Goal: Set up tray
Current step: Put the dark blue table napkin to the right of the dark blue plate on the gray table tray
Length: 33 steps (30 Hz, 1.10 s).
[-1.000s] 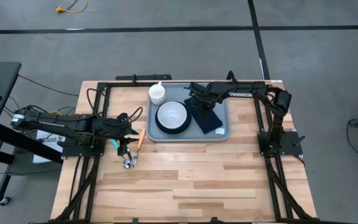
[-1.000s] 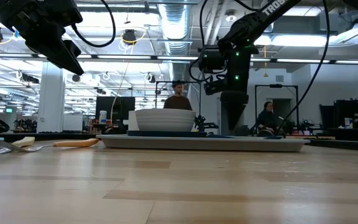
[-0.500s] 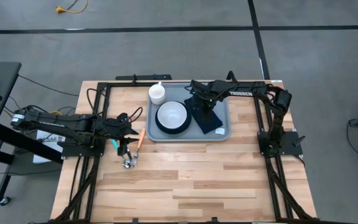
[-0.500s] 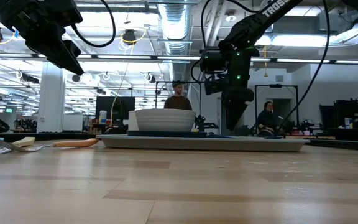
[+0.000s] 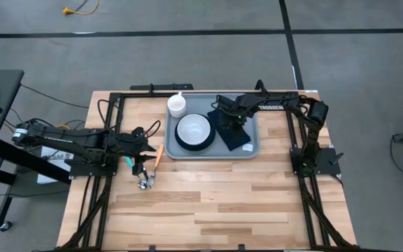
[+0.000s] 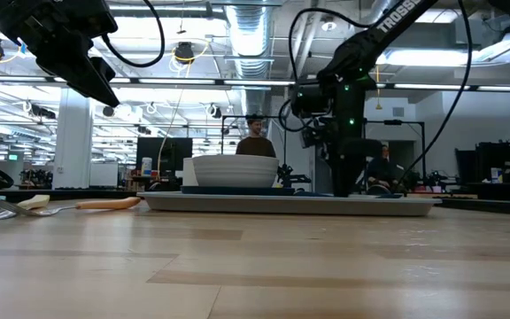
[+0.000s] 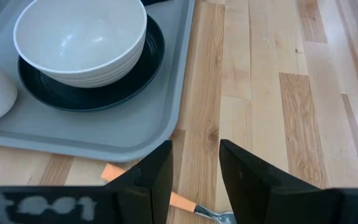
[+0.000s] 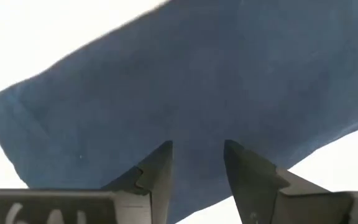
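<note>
Two arms: both dark six-joint arms work over a light wooden plank table [image 5: 208, 196], the left near its left edge, the right reaching over the far middle.
Tray: the large light blue-grey rectangular plastic tray [image 5: 247, 152] with raised rim lies flat on the far middle of the table.
Tray contents: a round dark teal plate [image 5: 179, 142] carries a white ribbed bowl [image 5: 193, 128]; a dark navy folded napkin [image 5: 233, 136] lies to the plate's right.
Cup: a white cylindrical cup [image 5: 177, 105] stands at the tray's far left corner.
Cutlery: an orange-handled utensil [image 5: 157, 157] and metal pieces [image 5: 145, 183] lie on the table just left of the tray.
Right tool [image 8: 196, 163]: directly over the napkin, fingers parted by a narrow gap, gripping nothing; the low view places it down close to the tray floor.
Left tool [image 7: 194, 165]: hovering above the cutlery beside the tray, fingers parted, released.
Step in hand (judged): placing or straightening the napkin.
Doing it well: press or pinch only the cloth, keep the fingertips from dragging the tray, and leave the napkin flat, clear of the plate's rim.
Risk: a lift with fabric caught would unfold it.
</note>
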Each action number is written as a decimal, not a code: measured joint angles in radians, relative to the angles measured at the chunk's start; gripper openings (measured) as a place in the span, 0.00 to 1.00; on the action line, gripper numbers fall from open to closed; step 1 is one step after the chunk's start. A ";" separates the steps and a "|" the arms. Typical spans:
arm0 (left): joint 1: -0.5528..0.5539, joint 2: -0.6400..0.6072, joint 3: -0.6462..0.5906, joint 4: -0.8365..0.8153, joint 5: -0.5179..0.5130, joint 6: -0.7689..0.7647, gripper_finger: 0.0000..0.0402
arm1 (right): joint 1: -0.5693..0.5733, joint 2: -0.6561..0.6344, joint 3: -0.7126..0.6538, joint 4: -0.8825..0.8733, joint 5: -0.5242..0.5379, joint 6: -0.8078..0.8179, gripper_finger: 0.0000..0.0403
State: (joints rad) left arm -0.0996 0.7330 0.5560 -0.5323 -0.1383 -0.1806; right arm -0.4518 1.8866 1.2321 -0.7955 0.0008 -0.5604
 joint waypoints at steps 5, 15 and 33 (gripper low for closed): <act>0.000 0.000 0.000 0.000 0.000 0.000 0.29 | -0.008 0.000 -0.030 0.003 0.000 0.001 0.32; 0.000 0.000 0.000 0.001 0.000 -0.007 0.29 | -0.009 -0.003 -0.071 0.057 0.001 0.017 0.31; 0.000 0.000 0.000 0.001 0.000 -0.007 0.29 | -0.013 -0.003 -0.088 -0.003 -0.020 0.665 0.29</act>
State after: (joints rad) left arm -0.0994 0.7330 0.5560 -0.5316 -0.1387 -0.1875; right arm -0.4652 1.8835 1.1442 -0.7980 -0.0196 0.1044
